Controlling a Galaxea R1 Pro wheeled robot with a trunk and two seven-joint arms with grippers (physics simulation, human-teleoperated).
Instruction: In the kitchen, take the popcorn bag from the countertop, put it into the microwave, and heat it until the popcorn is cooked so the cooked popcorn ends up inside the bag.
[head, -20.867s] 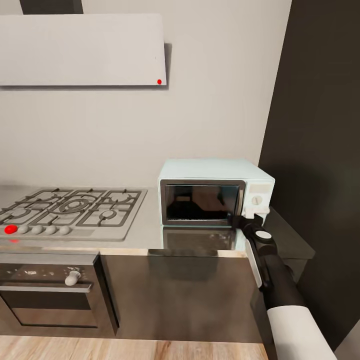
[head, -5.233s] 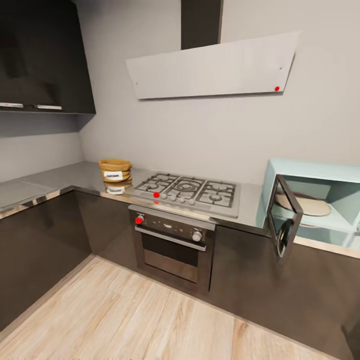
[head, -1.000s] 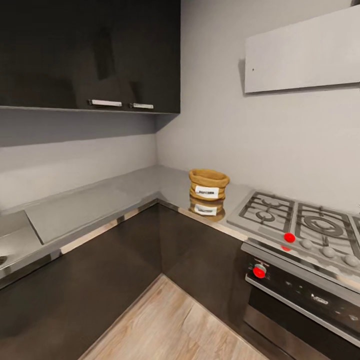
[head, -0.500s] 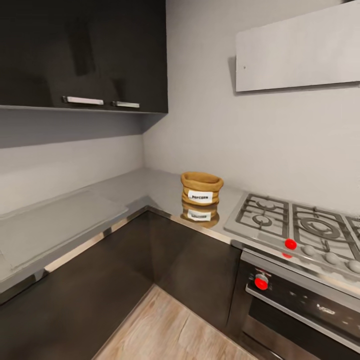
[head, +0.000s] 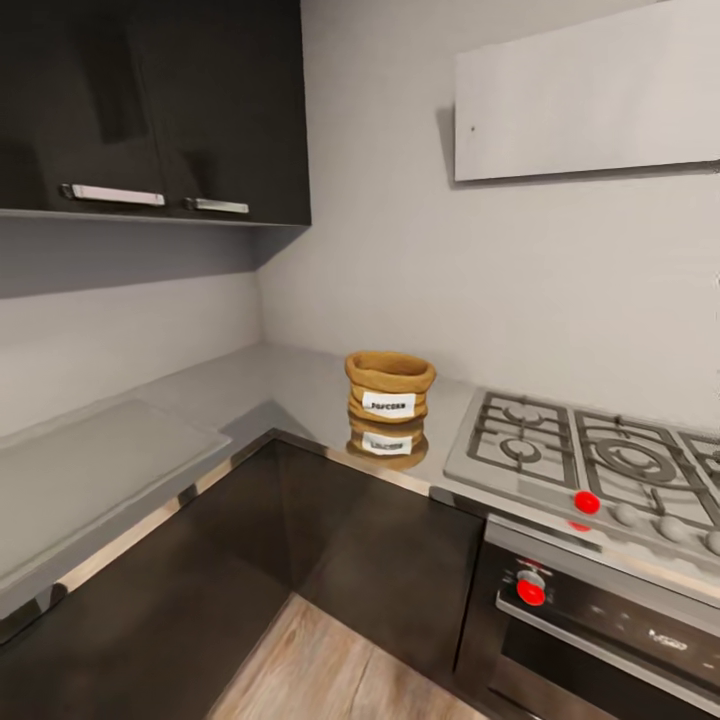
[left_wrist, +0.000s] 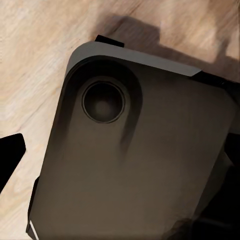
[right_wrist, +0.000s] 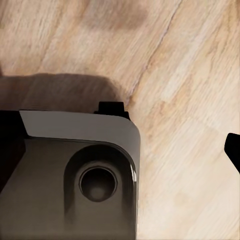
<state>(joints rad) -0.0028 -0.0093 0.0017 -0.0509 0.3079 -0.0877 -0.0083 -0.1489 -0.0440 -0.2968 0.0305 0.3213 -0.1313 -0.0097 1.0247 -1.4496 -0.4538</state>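
Bag (head: 390, 387) sits upright on the countertop (head: 280, 385) just beside the hob (head: 590, 465), within reach from the front; jaw state can't be told.

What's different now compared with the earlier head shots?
The microwave door went from shut to open. Since then the camera has swung left, away from the microwave, toward the corner. The popcorn bag has stayed put on the countertop beside the hob, untouched.

Popcorn bag (head: 390, 387) on countertop (head: 260, 385), seemingly just left of hob (head: 590, 460)
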